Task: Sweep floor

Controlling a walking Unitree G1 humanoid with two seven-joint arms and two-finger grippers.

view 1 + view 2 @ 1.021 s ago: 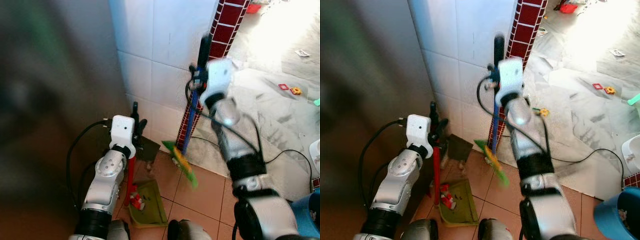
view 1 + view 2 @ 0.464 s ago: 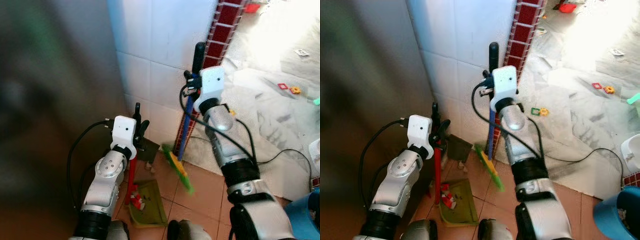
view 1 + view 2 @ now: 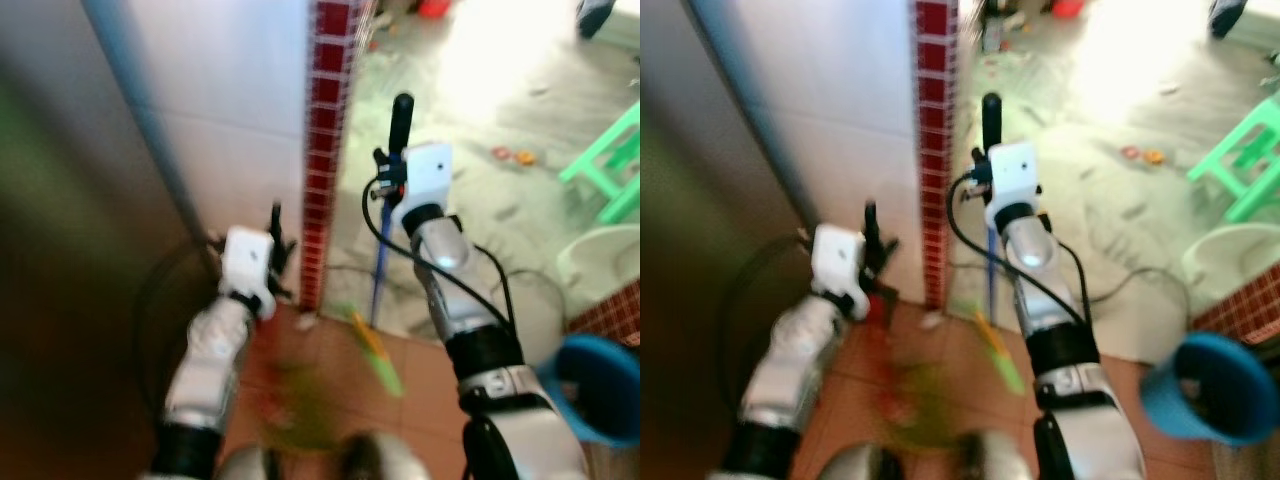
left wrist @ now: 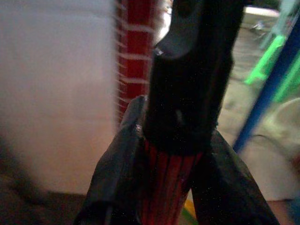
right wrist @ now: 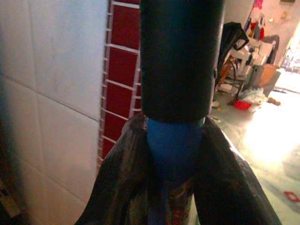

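Upright beside the red-tiled pillar (image 3: 325,140), the blue broom handle (image 3: 381,262) is clamped by the right gripper (image 5: 174,154). Lower left, the red dustpan handle (image 4: 166,180) is gripped by the left gripper (image 4: 154,187).

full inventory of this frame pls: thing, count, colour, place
Broom: 1, blue handle with black grip, green-yellow head on the tile floor, upright in front of the robot.
Dustpan handle: 1, red with black grip, at the robot's left, by the wall.
Dustpan: 1, green, blurred, on the floor near the robot's feet.
Brick column: 1, red with white joints, at the corner of the white tiled wall.
Stool: 1, green, far right.
Bucket: 1, blue, at the robot's right.
Basin: 1, white, on the floor at right.
Cable: 1, black, on the pale floor.
Small litter: a few orange bits, far floor.
Left hand: shut on dustpan handle.
Right hand: shut on broom.
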